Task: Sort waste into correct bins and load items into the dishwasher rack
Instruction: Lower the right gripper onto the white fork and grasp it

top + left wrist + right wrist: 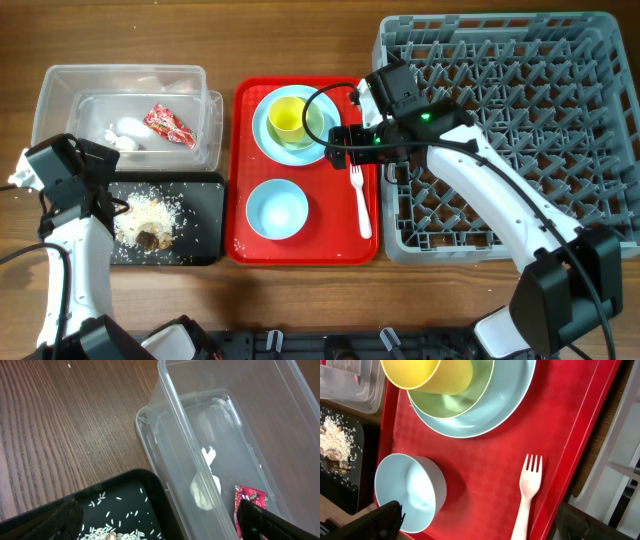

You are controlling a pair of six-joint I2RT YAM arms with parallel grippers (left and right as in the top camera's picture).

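The clear tub (120,72) holds a red wrapper (168,124) and white tissue bits (125,135). The black tray (200,230) holds rice-like food scraps (150,220). My left gripper (108,168) is open and empty over the edge between tub (200,435) and black tray (125,500). On the red tray (240,180) a yellow cup (287,117) sits in a pale green bowl (315,125) on a light blue plate (262,135), with a small blue bowl (276,210) and white fork (360,200). My right gripper (345,140) is open above the fork (527,490). No spoon shows.
The grey dishwasher rack (500,100) fills the right side, its left wall close against the red tray's right rim (580,435). Bare wooden table lies left of the tub (60,425) and along the front edge.
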